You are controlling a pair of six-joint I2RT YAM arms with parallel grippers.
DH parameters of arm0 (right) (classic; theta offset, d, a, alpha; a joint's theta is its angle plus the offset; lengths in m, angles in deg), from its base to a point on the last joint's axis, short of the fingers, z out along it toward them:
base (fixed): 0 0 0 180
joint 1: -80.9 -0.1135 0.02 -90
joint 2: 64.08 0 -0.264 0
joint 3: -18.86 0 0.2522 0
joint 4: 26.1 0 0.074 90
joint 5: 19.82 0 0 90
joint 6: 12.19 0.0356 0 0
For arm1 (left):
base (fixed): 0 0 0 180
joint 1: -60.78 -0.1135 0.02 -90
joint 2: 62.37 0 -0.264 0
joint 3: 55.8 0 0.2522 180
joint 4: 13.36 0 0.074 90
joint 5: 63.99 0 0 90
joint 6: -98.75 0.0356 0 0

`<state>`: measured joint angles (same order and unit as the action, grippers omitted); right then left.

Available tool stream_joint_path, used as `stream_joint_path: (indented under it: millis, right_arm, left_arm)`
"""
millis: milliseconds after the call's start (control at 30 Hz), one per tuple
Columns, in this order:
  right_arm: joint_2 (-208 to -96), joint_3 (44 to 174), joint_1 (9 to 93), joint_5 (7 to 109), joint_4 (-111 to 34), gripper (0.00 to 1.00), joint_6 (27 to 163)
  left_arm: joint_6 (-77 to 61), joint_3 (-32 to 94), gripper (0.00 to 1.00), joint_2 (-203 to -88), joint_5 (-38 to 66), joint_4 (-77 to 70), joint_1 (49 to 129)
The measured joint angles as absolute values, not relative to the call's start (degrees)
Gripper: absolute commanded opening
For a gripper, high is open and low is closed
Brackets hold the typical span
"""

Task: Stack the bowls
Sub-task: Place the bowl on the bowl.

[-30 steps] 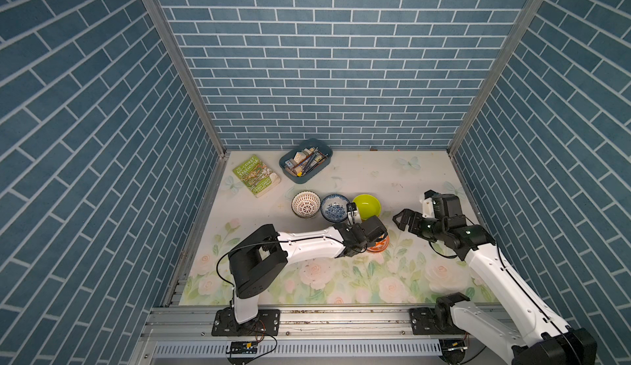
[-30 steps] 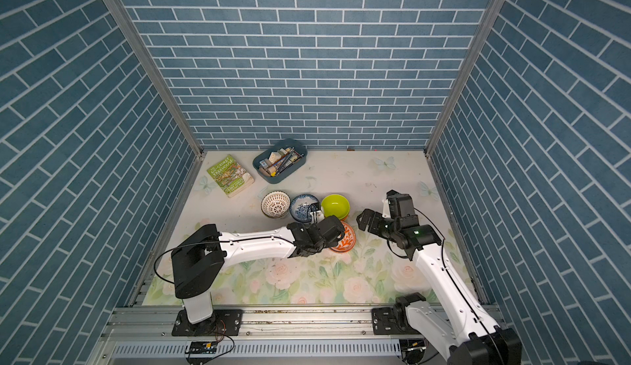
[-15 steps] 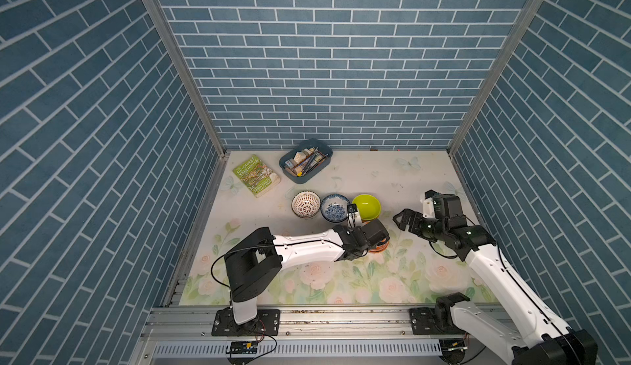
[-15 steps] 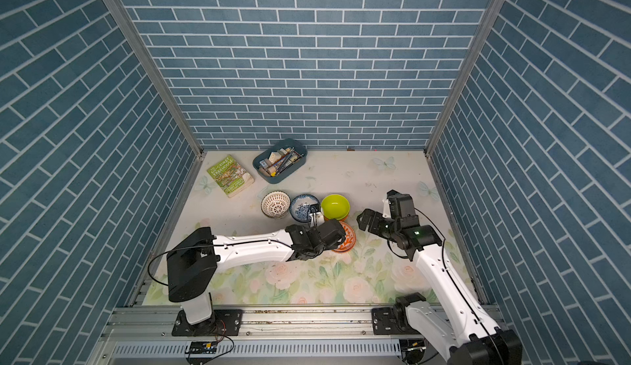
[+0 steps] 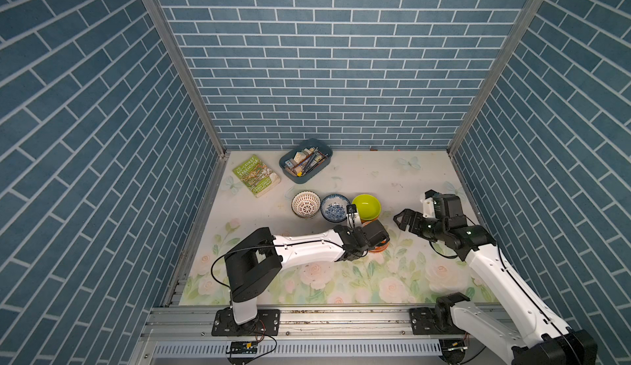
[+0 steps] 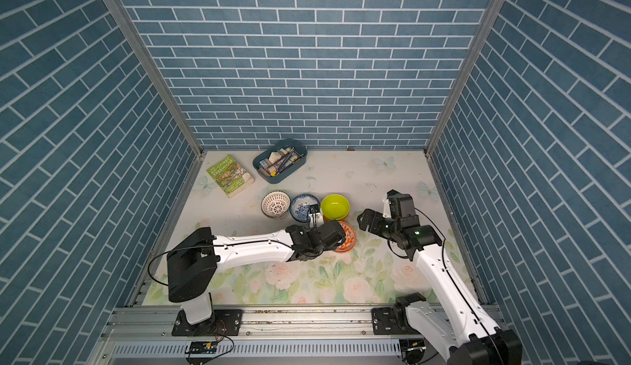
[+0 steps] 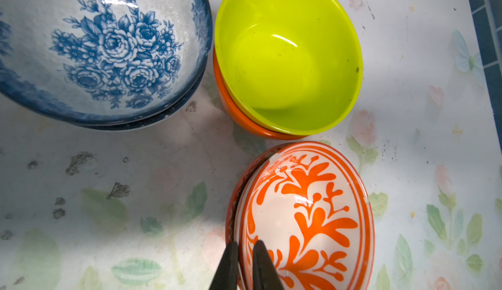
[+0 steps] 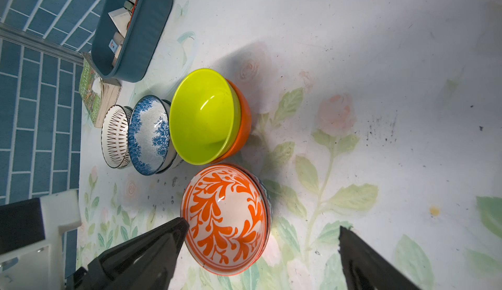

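My left gripper (image 7: 244, 248) is shut on the near rim of an orange-white patterned bowl (image 7: 307, 215), one finger inside and one outside. That bowl sits nested in another with a dark red rim. In both top views the left wrist covers most of this pair (image 6: 346, 238). Just beyond stand a lime-green bowl (image 5: 366, 206) nested in a plain orange bowl (image 7: 236, 112), a blue-white floral bowl (image 5: 334, 207) on a second one, and a white dark-lattice bowl (image 5: 306, 203). My right gripper (image 5: 403, 219) hangs open to the right of the patterned bowl (image 8: 225, 218), empty.
A blue-grey tray of pencils (image 5: 305, 160) and a green book (image 5: 256, 176) lie at the back left. The right brick wall (image 5: 485, 192) runs close behind the right arm. The flowered mat (image 5: 341, 278) spreads toward the front rail.
My left gripper has closed onto the patterned bowl's rim; its jaws stood slightly apart before. The right arm has hardly moved.
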<state>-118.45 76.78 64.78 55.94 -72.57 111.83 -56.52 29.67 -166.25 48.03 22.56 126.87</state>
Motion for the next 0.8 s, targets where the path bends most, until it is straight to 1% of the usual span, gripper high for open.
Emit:
stream_joint_path:
  millis: [67,367,467,533,600,700,733,767,800]
  right_arm:
    - [-118.4,76.8,64.8,56.0,-72.6,0.94,111.8]
    - [-118.4,76.8,64.9,56.0,-72.6,0.93,111.8]
    - [-118.4,76.8,65.0,56.0,-72.6,0.93,111.8]
    - [-118.4,76.8,65.0,56.0,-72.6,0.94,111.8]
    - [-118.3,76.8,65.1,56.0,-72.6,0.94,111.8]
    - [-117.9,76.8,65.1,56.1,-72.7,0.96,111.7]
    - [-117.8,76.8,65.1,56.3,-72.7,0.96,111.4]
    - [-117.7,76.8,65.1,56.6,-72.8,0.97,111.0]
    - [-117.5,76.8,65.1,57.0,-72.9,0.98,110.7]
  left_arm:
    - [-56.6,29.6,0.08,-166.3,48.1,22.5,126.9]
    - [-56.6,29.6,0.07,-166.4,47.9,22.2,126.9]
    - [-56.6,29.6,0.08,-166.5,47.9,22.1,126.9]
    - [-56.6,29.3,0.11,-166.5,47.9,21.9,126.9]
    - [-56.6,29.0,0.18,-166.5,47.8,21.6,126.9]
    - [-56.3,28.5,0.37,-166.5,47.9,21.2,126.9]
    - [-56.3,28.3,0.47,-166.5,47.9,21.1,126.9]
    - [-56.1,28.2,0.65,-166.4,48.1,21.1,126.9]
    - [-55.9,28.1,0.80,-166.2,48.4,21.0,126.9]
